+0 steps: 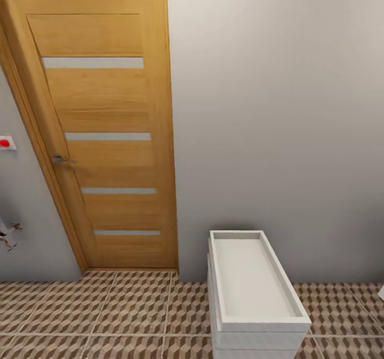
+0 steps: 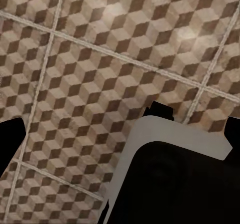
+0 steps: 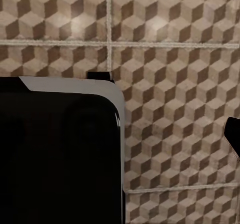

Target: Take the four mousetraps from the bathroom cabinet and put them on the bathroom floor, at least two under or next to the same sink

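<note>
— Tiles with a brown, beige and white cube print make up the bathroom floor [image 1: 133, 306], pale grout between them. What stands on it?

— A white boxy unit with a shallow recessed top [image 1: 250, 279], against the grey wall [image 1: 277, 108], right of an orange-brown wooden door with frosted strips [image 1: 104, 135].

— And the jaws?

— Cannot tell; both wrist views look down past dark robot bodywork onto the floor.
</note>
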{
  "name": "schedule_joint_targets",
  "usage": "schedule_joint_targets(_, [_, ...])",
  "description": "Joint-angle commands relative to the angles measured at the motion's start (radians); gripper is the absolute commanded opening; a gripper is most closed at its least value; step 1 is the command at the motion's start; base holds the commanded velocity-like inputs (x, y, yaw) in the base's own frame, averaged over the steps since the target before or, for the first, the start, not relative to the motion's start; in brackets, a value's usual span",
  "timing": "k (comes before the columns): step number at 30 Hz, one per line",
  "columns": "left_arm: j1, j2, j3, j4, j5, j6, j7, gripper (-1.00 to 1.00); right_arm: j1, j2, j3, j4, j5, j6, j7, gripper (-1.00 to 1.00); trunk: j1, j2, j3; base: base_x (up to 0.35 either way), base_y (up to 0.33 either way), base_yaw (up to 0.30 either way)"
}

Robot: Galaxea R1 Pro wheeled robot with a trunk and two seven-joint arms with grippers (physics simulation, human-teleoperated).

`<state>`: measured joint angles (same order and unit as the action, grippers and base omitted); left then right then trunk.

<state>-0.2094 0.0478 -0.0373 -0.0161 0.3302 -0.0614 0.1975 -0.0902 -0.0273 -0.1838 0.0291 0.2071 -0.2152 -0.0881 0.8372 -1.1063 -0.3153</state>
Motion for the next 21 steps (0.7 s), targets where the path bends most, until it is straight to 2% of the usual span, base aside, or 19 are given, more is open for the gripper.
schedule_joint_targets(1, [-0.001, 0.0, -0.004, 0.001, 0.006, -0.003, 0.002, 1.0, -0.001, 0.0, -0.008, 0.003, 0.011, -0.006, -0.004, 1.0, 0.0, -0.001, -0.001, 0.0, 0.0, 0.277])
schedule_joint_targets(21, [-0.001, 0.0, -0.004, 0.001, 0.006, -0.003, 0.002, 1.0, -0.001, 0.001, -0.008, 0.003, 0.011, -0.006, -0.007, 1.0, 0.0, -0.001, -0.001, 0.0, 0.0, 0.277])
